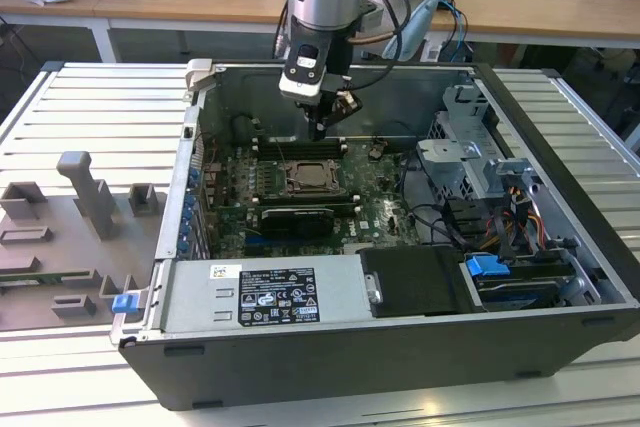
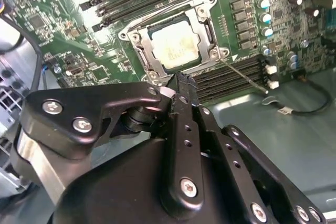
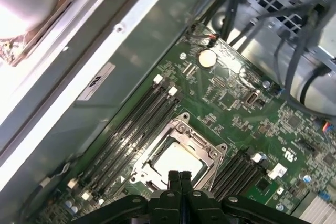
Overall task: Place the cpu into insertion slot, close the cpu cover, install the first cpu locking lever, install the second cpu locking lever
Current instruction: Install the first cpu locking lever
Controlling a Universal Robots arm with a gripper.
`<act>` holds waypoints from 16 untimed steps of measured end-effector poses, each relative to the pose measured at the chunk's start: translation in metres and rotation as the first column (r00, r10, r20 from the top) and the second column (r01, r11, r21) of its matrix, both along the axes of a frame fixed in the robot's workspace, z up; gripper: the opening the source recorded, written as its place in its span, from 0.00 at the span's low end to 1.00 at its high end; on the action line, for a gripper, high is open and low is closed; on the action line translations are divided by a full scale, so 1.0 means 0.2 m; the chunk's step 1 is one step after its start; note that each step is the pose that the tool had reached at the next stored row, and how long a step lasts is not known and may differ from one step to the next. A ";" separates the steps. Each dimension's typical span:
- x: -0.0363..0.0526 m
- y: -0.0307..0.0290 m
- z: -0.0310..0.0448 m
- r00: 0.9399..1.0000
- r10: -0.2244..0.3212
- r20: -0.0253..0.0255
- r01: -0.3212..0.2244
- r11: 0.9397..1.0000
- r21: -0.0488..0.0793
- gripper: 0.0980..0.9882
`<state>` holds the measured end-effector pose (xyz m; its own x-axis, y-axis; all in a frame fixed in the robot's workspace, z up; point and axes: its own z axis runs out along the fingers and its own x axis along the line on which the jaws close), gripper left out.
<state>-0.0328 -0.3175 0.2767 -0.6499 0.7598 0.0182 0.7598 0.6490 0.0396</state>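
Black matte metal, screw-studded: my gripper (image 3: 179, 174), jaws pressed flat together with nothing between them, hanging over the open grey steel computer case (image 1: 300, 372) in the exterior view; in both wrist views my tips sit near one edge of the socket, clear of it

- cpu (image 2: 177, 45): flat square, pale silvery-beige face, seated in the insertion slot (image 2: 206, 31), whose dark wall shows as a thin band beside it
- cpu cover (image 2: 144, 51): silvery stamped frame with a cut-out centre, lying flat around the chip
- locking lever (image 2: 244, 76): thin bright wire rod, slanting from a socket corner across the long black memory slots (image 2: 212, 83)
- motherboard (image 3: 236, 98): green, glossy, densely studded with small parts; round silver coin cell (image 3: 207, 57) near its edge
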 end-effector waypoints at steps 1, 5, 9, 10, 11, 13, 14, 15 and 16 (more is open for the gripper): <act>0.000 0.000 0.000 1.000 0.012 0.000 -0.012 1.000 0.000 0.01; 0.000 0.000 0.000 0.998 0.068 0.000 -0.068 0.998 0.000 0.01; 0.000 0.000 0.000 0.993 0.115 0.000 -0.115 0.993 0.000 0.01; 0.000 0.000 0.000 0.991 0.131 0.000 -0.131 0.991 0.000 0.01; 0.000 0.000 0.000 0.990 0.144 0.000 -0.144 0.990 0.000 0.01; 0.000 0.000 0.000 0.986 0.169 0.000 -0.169 0.986 0.000 0.01; 0.000 0.000 0.000 0.984 0.178 0.000 -0.178 0.984 0.000 0.01; 0.000 0.000 0.000 0.981 0.196 0.000 -0.196 0.981 0.000 0.01; 0.000 0.000 0.000 0.978 0.207 0.000 -0.207 0.978 0.000 0.01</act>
<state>-0.0329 -0.3176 0.2767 -0.7932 0.6087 0.0182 0.6089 0.7923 0.0395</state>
